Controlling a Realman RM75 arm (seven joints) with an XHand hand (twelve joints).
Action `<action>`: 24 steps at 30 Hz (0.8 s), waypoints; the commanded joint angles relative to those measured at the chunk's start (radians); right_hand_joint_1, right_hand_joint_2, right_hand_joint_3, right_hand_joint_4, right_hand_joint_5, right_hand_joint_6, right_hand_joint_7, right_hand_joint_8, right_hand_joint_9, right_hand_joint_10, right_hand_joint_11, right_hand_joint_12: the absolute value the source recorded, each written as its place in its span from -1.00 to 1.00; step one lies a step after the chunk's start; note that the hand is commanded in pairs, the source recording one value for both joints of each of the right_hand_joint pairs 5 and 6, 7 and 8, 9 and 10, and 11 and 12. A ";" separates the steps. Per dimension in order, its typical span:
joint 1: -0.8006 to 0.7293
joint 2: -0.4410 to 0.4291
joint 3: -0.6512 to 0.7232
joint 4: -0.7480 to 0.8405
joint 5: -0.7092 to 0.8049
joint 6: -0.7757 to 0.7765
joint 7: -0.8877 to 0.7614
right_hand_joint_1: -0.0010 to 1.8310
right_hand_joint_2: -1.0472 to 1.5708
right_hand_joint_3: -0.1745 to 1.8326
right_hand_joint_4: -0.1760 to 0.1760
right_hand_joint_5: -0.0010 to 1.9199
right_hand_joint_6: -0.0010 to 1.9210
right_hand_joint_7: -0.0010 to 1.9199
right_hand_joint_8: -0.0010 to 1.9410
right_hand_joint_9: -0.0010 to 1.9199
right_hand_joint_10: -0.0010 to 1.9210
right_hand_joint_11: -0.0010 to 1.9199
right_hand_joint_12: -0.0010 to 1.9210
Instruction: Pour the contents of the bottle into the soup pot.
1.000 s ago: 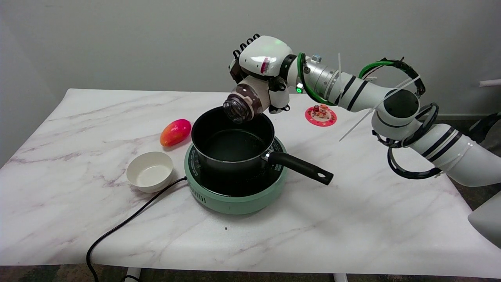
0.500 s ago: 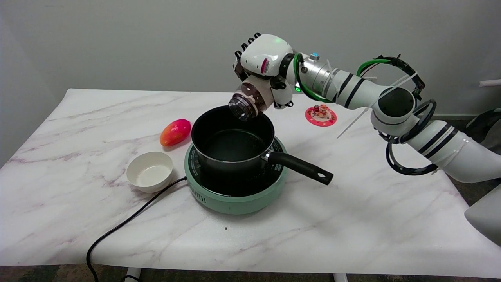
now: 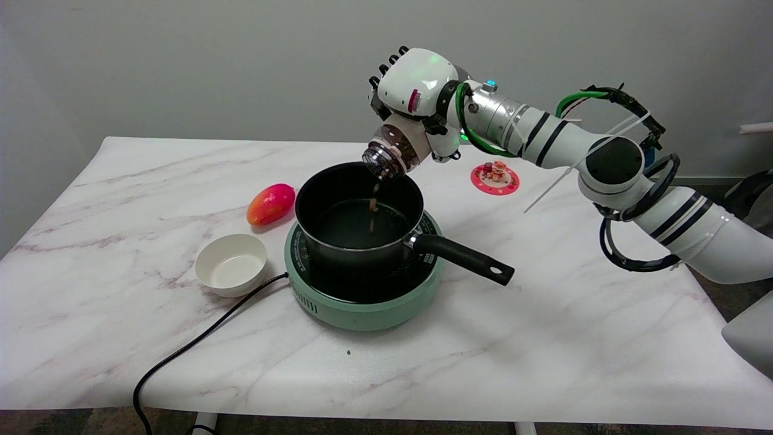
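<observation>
Overhead, the right hand [image 3: 416, 90] grips the clear bottle [image 3: 395, 148], fingers wrapped round its body, mouth tipped down-left above the black soup pot's [image 3: 338, 199] far rim. Brown bits [image 3: 374, 208] fall into the pot, which sits on a green hotplate [image 3: 362, 308].

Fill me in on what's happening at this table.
The right robot hand holds a bottle tipped mouth-down over the black pot, which sits on a green cooker. Small brown bits are falling from the bottle into the pot, so the pour is under way. A white bowl and a mango lie to the picture's left, untouched.
</observation>
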 commanded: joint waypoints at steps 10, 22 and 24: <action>-0.114 0.038 0.058 0.155 -0.179 -0.031 0.000 0.69 0.02 0.43 0.00 0.59 0.59 0.57 0.55 0.36 0.36 0.12 0.12; -0.064 0.038 0.048 0.154 -0.181 -0.003 0.000 0.69 0.04 0.41 0.00 0.60 0.60 0.57 0.55 0.36 0.36 0.12 0.12; -0.055 0.036 0.047 0.149 -0.179 0.007 0.001 0.69 0.04 0.41 0.00 0.59 0.59 0.57 0.55 0.35 0.35 0.12 0.12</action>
